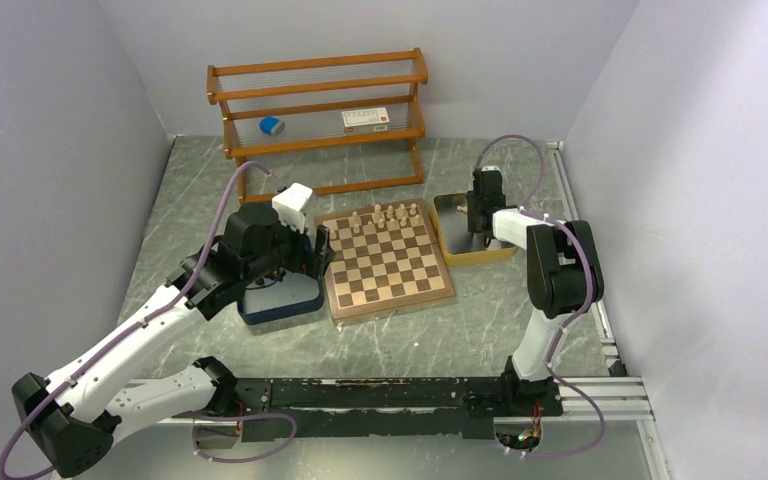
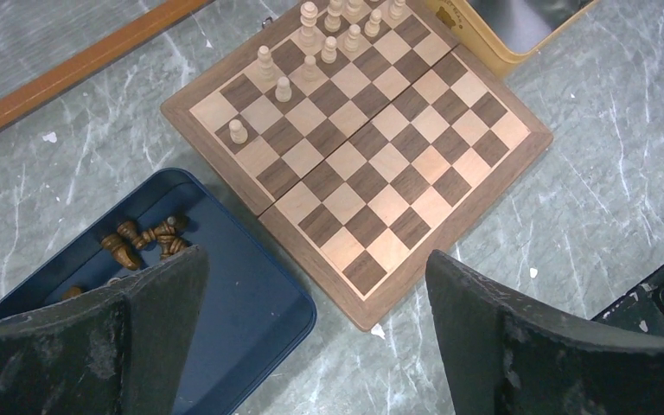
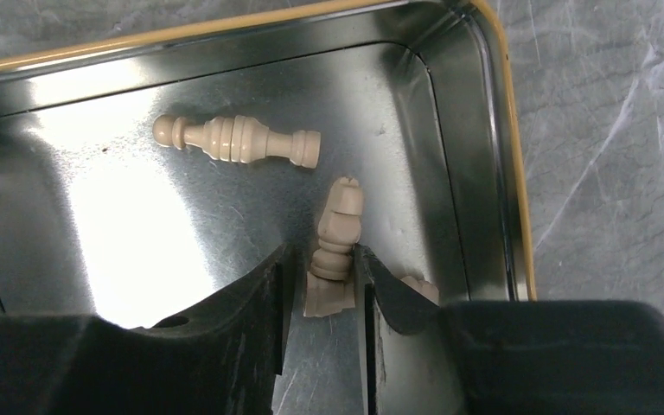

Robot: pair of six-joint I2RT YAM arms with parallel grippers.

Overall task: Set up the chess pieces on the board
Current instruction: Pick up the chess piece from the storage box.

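Note:
The board (image 1: 390, 265) lies mid-table, with several cream chess pieces (image 1: 385, 215) standing along its far rows; both show in the left wrist view, the board (image 2: 372, 147) and the cream pieces (image 2: 311, 52). Dark brown pieces (image 2: 143, 240) lie in the navy tray (image 2: 251, 294). My left gripper (image 2: 316, 259) hangs open and empty above the navy tray's edge and the board's near corner. My right gripper (image 3: 320, 259) is down in the yellow tray (image 3: 510, 130), closing on a cream piece (image 3: 339, 229). Another cream piece (image 3: 238, 140) lies loose beyond it.
A wooden shelf (image 1: 320, 100) stands at the back, holding a blue object (image 1: 272, 126) and a white box (image 1: 364, 118). The navy tray (image 1: 280, 305) sits left of the board and the yellow tray (image 1: 460, 252) right of it. A third cream piece (image 3: 419, 288) peeks from behind my right finger.

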